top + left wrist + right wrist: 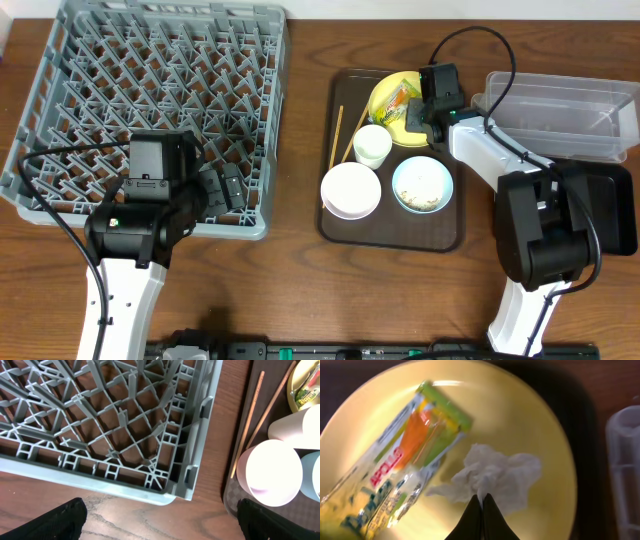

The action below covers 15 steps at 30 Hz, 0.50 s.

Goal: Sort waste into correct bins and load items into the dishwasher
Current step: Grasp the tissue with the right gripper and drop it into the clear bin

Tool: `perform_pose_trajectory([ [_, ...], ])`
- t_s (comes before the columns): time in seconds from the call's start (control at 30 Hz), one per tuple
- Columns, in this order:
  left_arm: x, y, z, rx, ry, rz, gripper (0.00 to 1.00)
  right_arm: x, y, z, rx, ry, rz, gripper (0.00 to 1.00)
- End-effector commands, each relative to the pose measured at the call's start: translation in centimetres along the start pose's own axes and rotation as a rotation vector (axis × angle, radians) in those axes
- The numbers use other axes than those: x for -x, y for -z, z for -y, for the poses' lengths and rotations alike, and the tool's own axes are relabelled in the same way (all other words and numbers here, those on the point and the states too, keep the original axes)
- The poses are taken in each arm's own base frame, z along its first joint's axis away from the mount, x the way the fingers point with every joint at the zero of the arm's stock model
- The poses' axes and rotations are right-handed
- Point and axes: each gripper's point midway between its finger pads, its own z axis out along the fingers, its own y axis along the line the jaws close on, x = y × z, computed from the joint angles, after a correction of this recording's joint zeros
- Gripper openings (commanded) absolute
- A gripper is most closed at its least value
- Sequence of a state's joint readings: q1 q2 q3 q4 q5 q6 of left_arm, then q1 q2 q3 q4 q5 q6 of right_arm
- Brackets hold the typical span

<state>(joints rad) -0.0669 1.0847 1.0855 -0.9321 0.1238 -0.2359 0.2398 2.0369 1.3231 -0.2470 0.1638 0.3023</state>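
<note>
My right gripper (481, 497) is shut on a bit of crumpled white paper (495, 477) on the yellow plate (530, 425). The yellow-green snack wrapper (400, 470) lies beside it on the plate. In the overhead view that gripper (415, 115) is over the plate (390, 92). A white cup (373, 146), a white bowl (350, 190), a light blue bowl (422, 185) holding beige crumbs and two chopsticks (337, 135) sit on the brown serving tray (395, 235). My left gripper (160, 520) is open and empty at the front right corner of the grey dish rack (100, 420).
The clear tub (565, 110) stands at the right of the serving tray. The black tray (615, 215) lies in front of it, partly under my right arm. The dish rack (150, 100) fills the left of the table, with my left arm at its front edge.
</note>
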Motion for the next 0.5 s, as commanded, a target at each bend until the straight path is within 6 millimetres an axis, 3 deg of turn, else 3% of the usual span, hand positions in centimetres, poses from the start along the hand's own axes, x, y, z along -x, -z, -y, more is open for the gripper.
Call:
perform_pose_trajectory([
  [0.0, 0.6, 0.5, -0.1, 0.01, 0.002, 0.022, 0.99, 2.5, 3.0, -1.2, 0.097, 0.014, 0.047, 0.01],
  [0.3, 0.6, 0.5, -0.1, 0.01, 0.001, 0.022, 0.98, 8.7, 11.6, 2.8, 0.082, -0.018, 0.229, 0.01],
  [0.47, 0.6, 0.5, -0.1, 0.009, 0.001, 0.022, 0.99, 10.3, 15.2, 7.4, 0.029, -0.09, 0.284, 0.01],
])
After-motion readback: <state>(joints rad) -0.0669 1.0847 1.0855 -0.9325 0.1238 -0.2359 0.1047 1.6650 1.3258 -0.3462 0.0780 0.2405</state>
